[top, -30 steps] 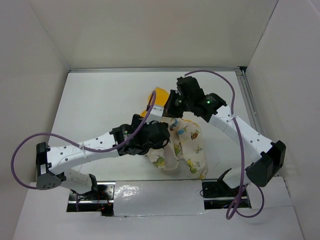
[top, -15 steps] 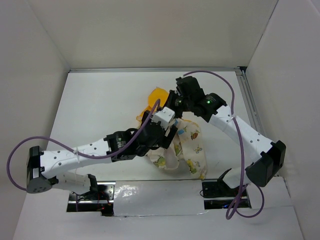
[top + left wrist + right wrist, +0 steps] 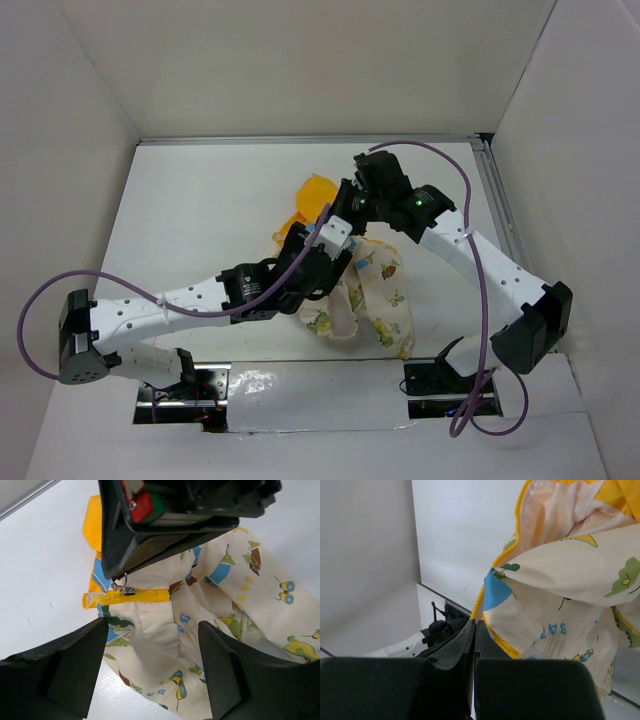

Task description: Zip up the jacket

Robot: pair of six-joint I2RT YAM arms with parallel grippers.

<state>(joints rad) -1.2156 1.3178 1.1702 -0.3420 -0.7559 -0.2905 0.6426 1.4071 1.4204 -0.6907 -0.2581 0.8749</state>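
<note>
Loosely crumpled soft printed jacket; right claw pinches its yellow zipper edge, left claw spread wide.

Walls box table on left, back and right. Bare table open at far left and along back wall. Left arm bars near-left diagonal; right arm bars right side. Jacket heaped at centre. Right gripper hangs just above zipper pull, blocking drop from above. Path to pull open only between spread fingers of left gripper.
</note>
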